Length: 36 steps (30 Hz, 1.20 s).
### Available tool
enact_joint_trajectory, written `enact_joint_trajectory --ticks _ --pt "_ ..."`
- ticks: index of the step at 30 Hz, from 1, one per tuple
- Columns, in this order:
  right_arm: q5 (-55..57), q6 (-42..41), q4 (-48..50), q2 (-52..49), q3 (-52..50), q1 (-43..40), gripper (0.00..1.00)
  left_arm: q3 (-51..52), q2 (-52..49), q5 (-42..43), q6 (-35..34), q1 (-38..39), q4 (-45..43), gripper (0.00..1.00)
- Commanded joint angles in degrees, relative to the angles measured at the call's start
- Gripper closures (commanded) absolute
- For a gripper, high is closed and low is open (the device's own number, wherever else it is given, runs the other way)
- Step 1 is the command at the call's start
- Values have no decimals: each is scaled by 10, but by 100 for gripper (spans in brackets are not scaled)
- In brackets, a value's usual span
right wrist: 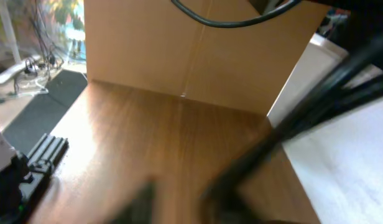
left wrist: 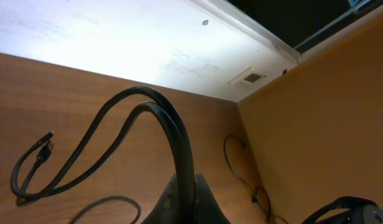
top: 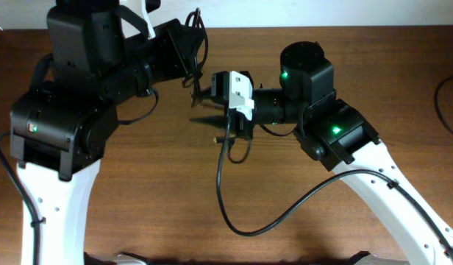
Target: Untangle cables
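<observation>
The pulling-apart step looks to be in hand. The left hand and the right hand meet in the air near 12 o'clock over the tabletop. The cables rise out of the left hand, which seems pinched on them, then bend down to a small plug at 9 o'clock in its view. I cannot tell if the right hand is wide or closed. Next, I think the hands must move apart slowly, so no knot pulls tight. The tabletop is brown wood, with a white wall and a brown board behind
</observation>
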<state>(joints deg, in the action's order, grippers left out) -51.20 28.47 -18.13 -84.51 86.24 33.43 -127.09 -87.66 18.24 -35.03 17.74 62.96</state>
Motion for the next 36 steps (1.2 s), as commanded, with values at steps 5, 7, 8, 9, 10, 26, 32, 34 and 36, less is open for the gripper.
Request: enact_joint_trajectory --ticks 5,7,8,9,10,26,32,34,36 --pt "-7 -5 0 -2 5 3 96 -10 3 4 -3 3 -6 99" --pt "-7 -5 0 -2 5 3 96 -10 3 4 -1 3 -6 95" --pt "-7 -5 0 -2 5 3 96 -10 3 4 -1 3 -6 80" --pt "-7 -5 0 -2 5 3 96 -10 3 4 5 3 -6 66" --pt "-7 -5 0 -2 5 3 96 -10 3 4 15 2 -6 65" --pt "56 -46 2 -2 5 -37 96 -10 3 0 51 -55 20 44" --pt "55 -80 6 -2 5 -159 96 -10 5 30 75 -108 43 44" --pt "55 -80 6 -2 5 -197 96 -10 5 30 76 -109 47 43" --pt "56 -80 6 -2 5 -239 96 -10 5 30 78 -109 52 43"
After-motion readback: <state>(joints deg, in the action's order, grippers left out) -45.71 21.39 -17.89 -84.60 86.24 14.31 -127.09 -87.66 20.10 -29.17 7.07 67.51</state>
